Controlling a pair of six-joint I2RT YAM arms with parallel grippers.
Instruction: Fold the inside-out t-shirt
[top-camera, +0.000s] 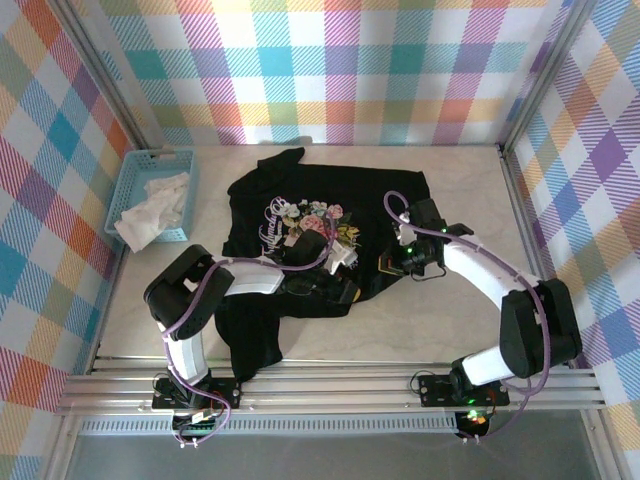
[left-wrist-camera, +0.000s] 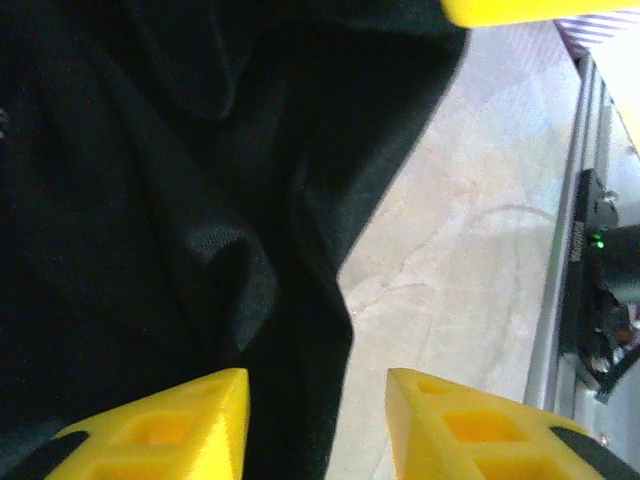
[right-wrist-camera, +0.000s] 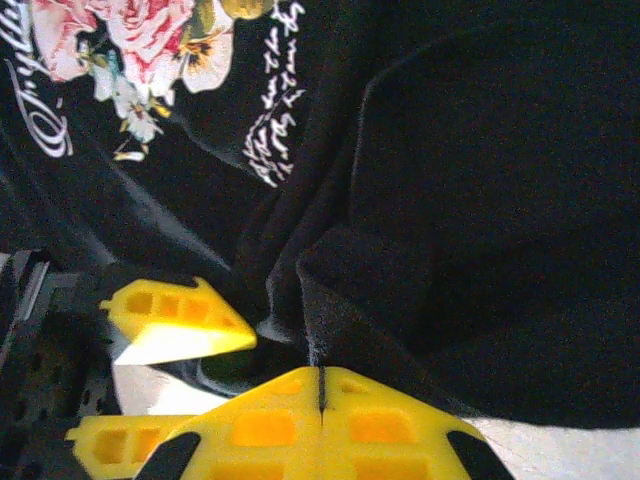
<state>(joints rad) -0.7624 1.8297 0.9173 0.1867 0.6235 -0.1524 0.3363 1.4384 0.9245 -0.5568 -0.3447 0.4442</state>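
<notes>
Because the right gripper (right-wrist-camera: 320, 390) is clenched on a raised fold at 4 o'clock of the large black cotton t-shirt (top-camera: 300, 190), which lies print-up in the middle of the pale table (top-camera: 440, 330), the left gripper (left-wrist-camera: 318, 420), released astride the hem near 6 o'clock, would best pinch that edge cleanly before lifting.

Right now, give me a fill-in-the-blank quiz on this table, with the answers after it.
1. The white cloth lies in the light-blue ____.
2. The t-shirt lies with its floral print facing ____.
3. The left gripper hangs over the t-shirt's edge with its fingers ____.
4. The right gripper is ____ on a fold of the t-shirt.

Missing words: basket; up; open; shut.
</notes>
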